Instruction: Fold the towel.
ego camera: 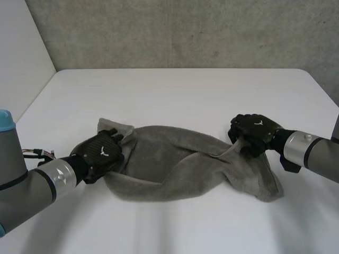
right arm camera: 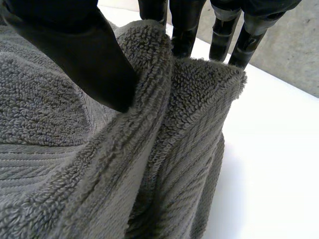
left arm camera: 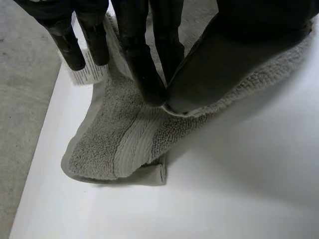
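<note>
A grey towel [ego camera: 180, 169] lies bunched and stretched across the white table [ego camera: 175, 95] between my two hands. My left hand [ego camera: 100, 153] is on the towel's left end, and in the left wrist view its thumb [left arm camera: 199, 84] and fingers [left arm camera: 144, 74] pinch the cloth [left arm camera: 119, 144] there. My right hand [ego camera: 254, 132] grips the towel's right end, lifting a ridge of it. In the right wrist view its thumb [right arm camera: 84, 55] and fingers [right arm camera: 184, 30] squeeze a fold of towel [right arm camera: 164, 149] between them.
A concrete wall [ego camera: 185, 32] rises behind the table's far edge. Bare tabletop lies beyond the towel and in front of it. The table's left edge [ego camera: 32, 106] runs close to my left arm.
</note>
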Tool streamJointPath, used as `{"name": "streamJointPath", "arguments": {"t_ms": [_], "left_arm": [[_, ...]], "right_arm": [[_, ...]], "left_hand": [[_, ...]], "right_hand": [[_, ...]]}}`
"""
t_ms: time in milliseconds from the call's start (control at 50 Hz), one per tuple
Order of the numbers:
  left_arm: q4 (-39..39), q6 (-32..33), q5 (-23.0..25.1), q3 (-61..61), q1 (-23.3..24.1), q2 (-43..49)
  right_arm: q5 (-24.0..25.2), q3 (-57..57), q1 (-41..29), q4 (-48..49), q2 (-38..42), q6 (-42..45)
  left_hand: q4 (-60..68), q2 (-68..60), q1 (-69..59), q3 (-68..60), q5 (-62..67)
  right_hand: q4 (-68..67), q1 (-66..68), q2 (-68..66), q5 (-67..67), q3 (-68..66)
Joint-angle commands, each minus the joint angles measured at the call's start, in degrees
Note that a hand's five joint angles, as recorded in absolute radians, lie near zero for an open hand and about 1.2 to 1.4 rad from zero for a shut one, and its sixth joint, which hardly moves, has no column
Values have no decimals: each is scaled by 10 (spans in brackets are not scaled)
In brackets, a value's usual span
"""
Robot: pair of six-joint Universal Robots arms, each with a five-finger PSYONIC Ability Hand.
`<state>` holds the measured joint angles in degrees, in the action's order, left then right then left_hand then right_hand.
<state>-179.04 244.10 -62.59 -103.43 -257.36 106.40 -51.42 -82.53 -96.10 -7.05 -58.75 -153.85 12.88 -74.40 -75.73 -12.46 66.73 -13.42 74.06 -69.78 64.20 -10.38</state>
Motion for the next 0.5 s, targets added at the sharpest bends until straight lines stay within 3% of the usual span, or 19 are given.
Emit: {"name": "streamJointPath", "arguments": {"t_ms": [20, 40, 60, 100, 400, 500], "left_arm": [[-35, -67, -1, 9, -6, 6], [-41, -79, -1, 8, -8, 8], [-41, -79, -1, 8, -8, 8], [-47, -86, 5, 5, -10, 9], [-48, -86, 10, 1, -7, 6], [-47, -86, 39, -4, 5, 0]], "right_arm": [[0, 0, 5, -1, -17, -1], [0, 0, 5, -1, -17, -1], [0, -1, 5, -2, -17, -1], [1, -4, 5, -2, -17, -1], [11, -8, 2, -1, -17, 0], [11, -8, 2, -1, -16, 0]], "left_hand": [[-29, 406, 420, 25, -430], [-29, 485, 498, 25, -508], [-29, 485, 499, 25, -509], [-29, 644, 657, 25, -667], [-29, 644, 657, 25, -667], [-29, 644, 657, 25, -667]], "right_hand": [[34, 59, -102, 58, 4], [34, 59, -102, 58, 4], [34, 59, -102, 58, 4], [34, 59, -102, 58, 4], [34, 59, -102, 58, 4], [34, 59, -102, 58, 4]]}}
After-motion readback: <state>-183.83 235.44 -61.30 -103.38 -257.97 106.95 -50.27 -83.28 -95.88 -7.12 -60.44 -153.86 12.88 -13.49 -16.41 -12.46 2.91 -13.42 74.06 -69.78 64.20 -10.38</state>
